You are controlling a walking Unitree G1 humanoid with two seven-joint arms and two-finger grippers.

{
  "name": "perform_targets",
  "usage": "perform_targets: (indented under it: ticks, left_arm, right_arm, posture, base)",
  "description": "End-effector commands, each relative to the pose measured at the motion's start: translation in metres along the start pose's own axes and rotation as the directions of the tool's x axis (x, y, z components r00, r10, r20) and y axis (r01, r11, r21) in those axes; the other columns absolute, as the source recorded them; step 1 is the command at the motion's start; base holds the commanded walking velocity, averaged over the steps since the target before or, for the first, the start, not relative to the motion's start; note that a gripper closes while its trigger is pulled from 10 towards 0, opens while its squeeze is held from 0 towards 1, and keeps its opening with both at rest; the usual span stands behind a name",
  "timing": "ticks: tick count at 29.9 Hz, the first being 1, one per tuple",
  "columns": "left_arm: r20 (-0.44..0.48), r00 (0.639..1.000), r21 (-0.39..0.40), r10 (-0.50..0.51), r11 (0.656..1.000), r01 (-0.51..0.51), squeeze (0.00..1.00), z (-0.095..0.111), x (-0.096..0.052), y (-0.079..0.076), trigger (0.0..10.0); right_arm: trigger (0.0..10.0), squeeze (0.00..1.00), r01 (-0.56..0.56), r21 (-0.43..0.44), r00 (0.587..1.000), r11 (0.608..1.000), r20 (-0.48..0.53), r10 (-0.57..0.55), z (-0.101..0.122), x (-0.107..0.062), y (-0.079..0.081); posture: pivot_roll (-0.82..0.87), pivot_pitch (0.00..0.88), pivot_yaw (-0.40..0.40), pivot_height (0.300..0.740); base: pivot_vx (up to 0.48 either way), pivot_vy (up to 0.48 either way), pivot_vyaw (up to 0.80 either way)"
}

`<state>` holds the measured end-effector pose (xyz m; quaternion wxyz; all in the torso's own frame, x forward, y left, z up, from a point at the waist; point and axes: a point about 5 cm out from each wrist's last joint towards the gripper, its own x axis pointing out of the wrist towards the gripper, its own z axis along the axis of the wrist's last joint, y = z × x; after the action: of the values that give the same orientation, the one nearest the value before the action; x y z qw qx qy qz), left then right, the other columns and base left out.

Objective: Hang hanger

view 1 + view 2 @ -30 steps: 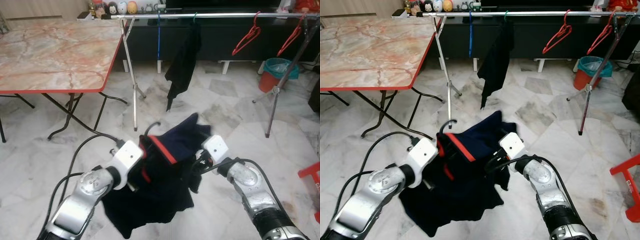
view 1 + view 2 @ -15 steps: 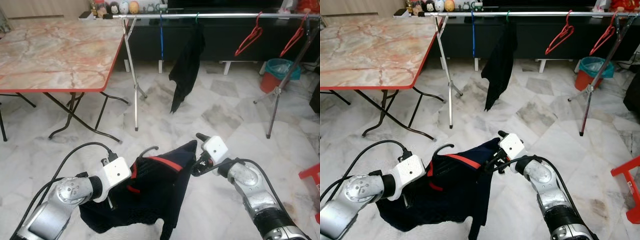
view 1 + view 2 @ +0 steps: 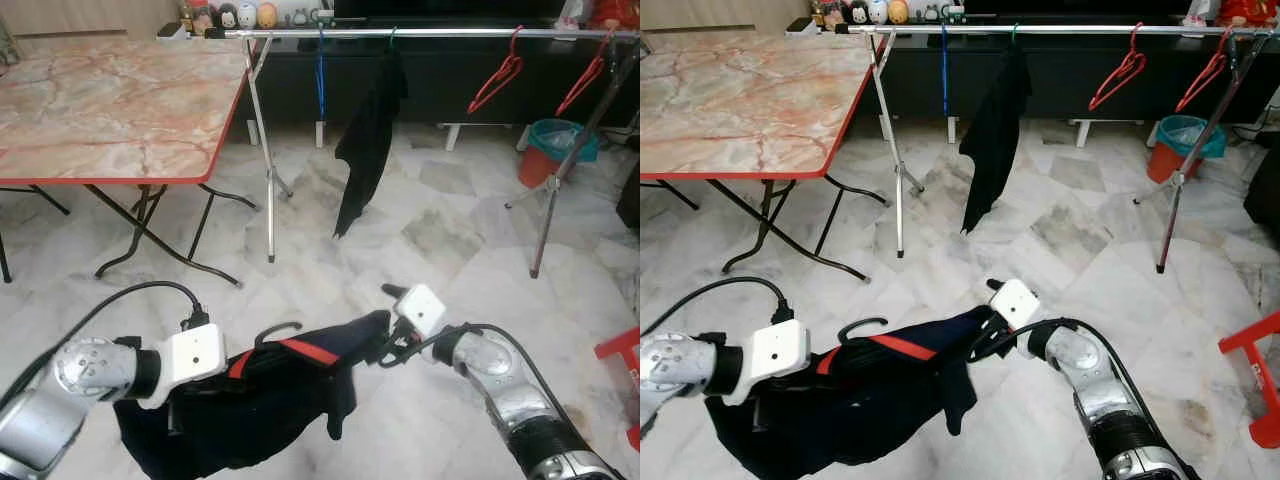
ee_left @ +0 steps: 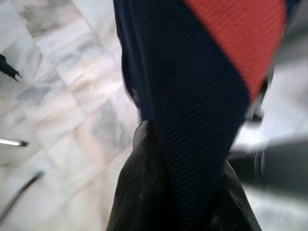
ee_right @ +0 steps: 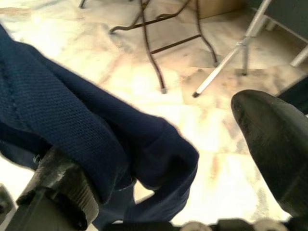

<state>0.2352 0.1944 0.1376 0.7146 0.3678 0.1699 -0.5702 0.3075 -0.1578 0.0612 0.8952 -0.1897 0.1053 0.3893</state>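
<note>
A navy shirt [image 3: 270, 400] with a red stripe hangs on a black hanger whose hook [image 3: 278, 328] pokes up beside the collar. It is stretched low over the floor between both arms. My left gripper [image 3: 232, 372] is buried in the shirt's left side; in the left wrist view its fingers [image 4: 132, 192] are shut on the cloth [image 4: 192, 120]. My right gripper [image 3: 384, 322] is at the shirt's right shoulder. It stands open, with cloth [image 5: 82, 125] draped over one finger [image 5: 57, 187] and the other finger [image 5: 269, 139] free. The steel rail [image 3: 450, 33] runs across the back.
On the rail hang a blue hanger [image 3: 320, 70], a black garment [image 3: 368, 140] and two red hangers [image 3: 497, 72]. A marble folding table [image 3: 110, 100] stands at the left. A teal-lined bin [image 3: 558, 135] and a red stool [image 3: 622, 355] are at the right.
The left arm has swung out to the left. The shirt, bunched up a second ago, now hangs stretched wide.
</note>
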Motion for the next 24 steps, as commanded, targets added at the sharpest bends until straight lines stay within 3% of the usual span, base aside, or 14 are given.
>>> perform_targets:
  ticks: [1, 9, 13, 18, 21, 24]
  left_arm:
    - [-0.128, 0.991, 0.098, -0.035, 0.994, 0.048, 0.0, -0.011, -0.008, 0.002, 10.0]
    - [-0.245, 0.969, 0.224, -0.01, 0.972, 0.066, 0.0, -0.023, -0.011, 0.012, 10.0]
    - [-0.302, 0.953, 0.241, -0.005, 0.967, 0.081, 0.0, -0.033, -0.012, 0.014, 10.0]
    - [-0.255, 0.965, 0.233, 0.053, 0.972, 0.008, 0.0, -0.035, -0.018, 0.023, 10.0]
    - [-0.195, 0.976, 0.188, 0.099, 0.98, -0.062, 0.0, -0.032, -0.024, 0.03, 10.0]
    - [-0.194, 0.972, 0.191, 0.133, 0.977, -0.095, 0.0, -0.034, -0.028, 0.035, 10.0]
  right_arm:
    - [10.0, 0.0, 0.013, 0.005, 1.0, 1.0, -0.027, -0.012, -0.001, -0.004, -0.008]
    - [10.0, 0.0, -0.024, -0.001, 0.999, 1.0, -0.031, 0.024, 0.001, -0.001, -0.006]
    - [10.0, 0.0, -0.049, -0.002, 0.998, 0.999, -0.032, 0.049, 0.001, 0.001, -0.004]
    - [10.0, 0.0, -0.12, 0.006, 0.99, 0.993, -0.074, 0.12, -0.008, -0.003, 0.004]
    - [10.0, 0.0, -0.167, 0.007, 0.981, 0.986, -0.104, 0.167, -0.014, -0.004, 0.011]
    - [10.0, 0.0, -0.186, 0.012, 0.976, 0.982, -0.113, 0.186, -0.016, -0.005, 0.015]
  posture:
    - [0.05, 0.032, -0.005, 0.74]
    - [0.06, 0.026, -0.007, 0.74]
    - [0.06, 0.024, -0.007, 0.74]
    - [0.06, 0.028, -0.009, 0.74]
    - [0.06, 0.029, -0.009, 0.74]
    - [0.06, 0.029, -0.009, 0.74]
  base:
    - [0.0, 0.0, 0.0]
    - [0.0, 0.0, 0.0]
    - [0.0, 0.0, 0.0]
    - [0.0, 0.0, 0.0]
    - [0.0, 0.0, 0.0]
    - [0.0, 0.0, 0.0]
